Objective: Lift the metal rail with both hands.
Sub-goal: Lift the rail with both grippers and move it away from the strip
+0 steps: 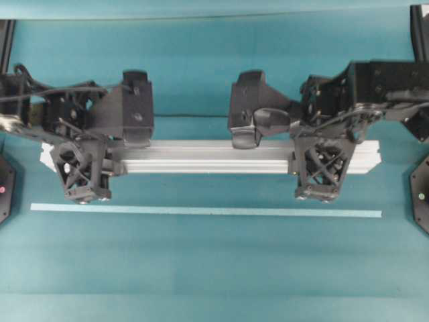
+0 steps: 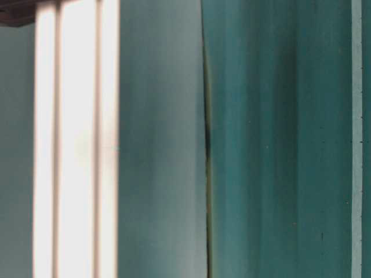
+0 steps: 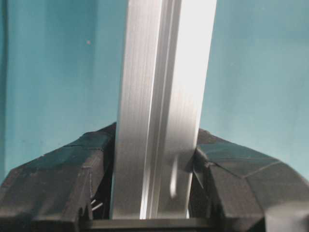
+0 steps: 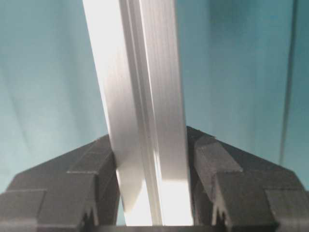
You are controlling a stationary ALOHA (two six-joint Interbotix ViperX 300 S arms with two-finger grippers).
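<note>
Between both hands (image 1: 87,176) (image 1: 320,176), metal rail (image 1: 208,156), seemingly raised

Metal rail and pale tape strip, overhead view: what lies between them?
Overhead, bare teal tabletop separates metal rail from tape strip, except where both grippers' finger ends hang over it.

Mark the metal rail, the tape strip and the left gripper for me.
metal rail (image 1: 208,155): overhead view, mid-span top face.
tape strip (image 1: 201,210): overhead view, middle of strip.
left gripper (image 3: 155,193): left wrist view, between fingertips, clamping the rail.
</note>
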